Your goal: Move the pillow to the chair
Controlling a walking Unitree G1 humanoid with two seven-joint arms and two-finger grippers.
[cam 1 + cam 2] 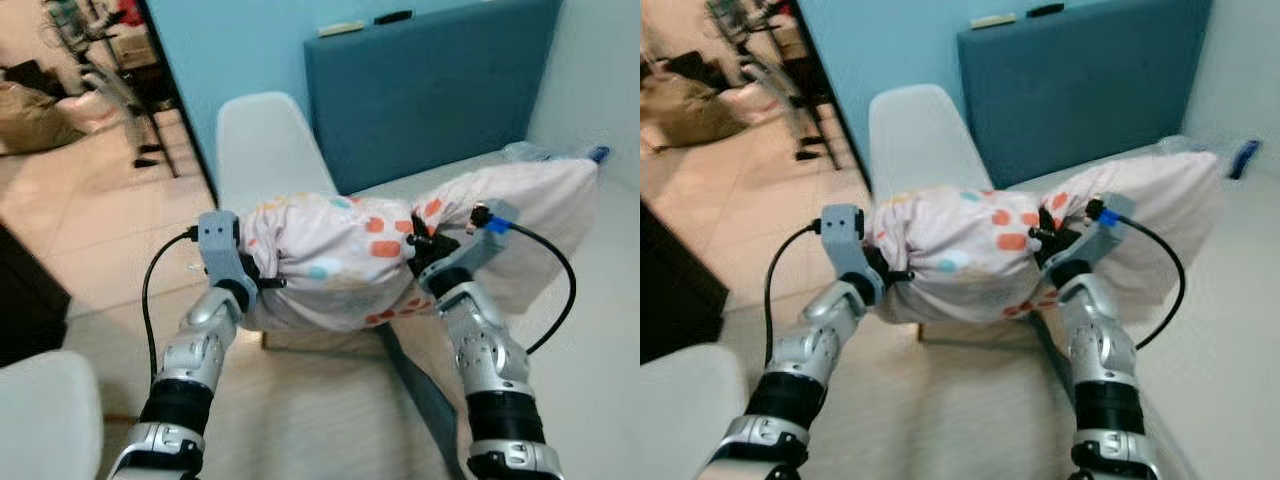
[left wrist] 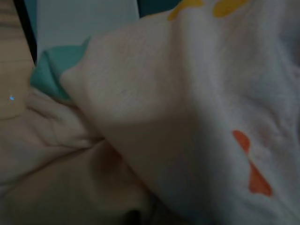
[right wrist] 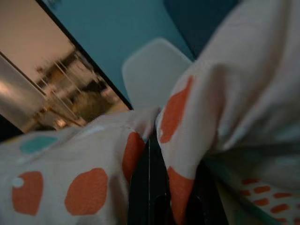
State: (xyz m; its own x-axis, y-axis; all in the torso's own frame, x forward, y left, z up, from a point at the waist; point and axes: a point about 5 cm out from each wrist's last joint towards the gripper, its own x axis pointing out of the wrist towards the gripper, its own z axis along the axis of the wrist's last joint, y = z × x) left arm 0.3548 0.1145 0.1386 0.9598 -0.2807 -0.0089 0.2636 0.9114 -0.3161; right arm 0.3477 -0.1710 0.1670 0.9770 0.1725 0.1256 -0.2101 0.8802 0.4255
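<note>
1. Left eye view: both arms hold the spotted pillow (image 1: 335,260) up between them, over the seat of the white chair (image 1: 262,145). The left gripper (image 1: 262,280) presses into its left end; I cannot tell how its fingers stand.
2. Right eye view: the right gripper (image 1: 1045,240) is buried in the pillow's right side, in front of the blue headboard (image 1: 1090,85).
3. Left wrist view: bunched pillow cloth right against the camera.
4. Right wrist view: two black fingers show with cloth folded between them, apparently pinched.
</note>
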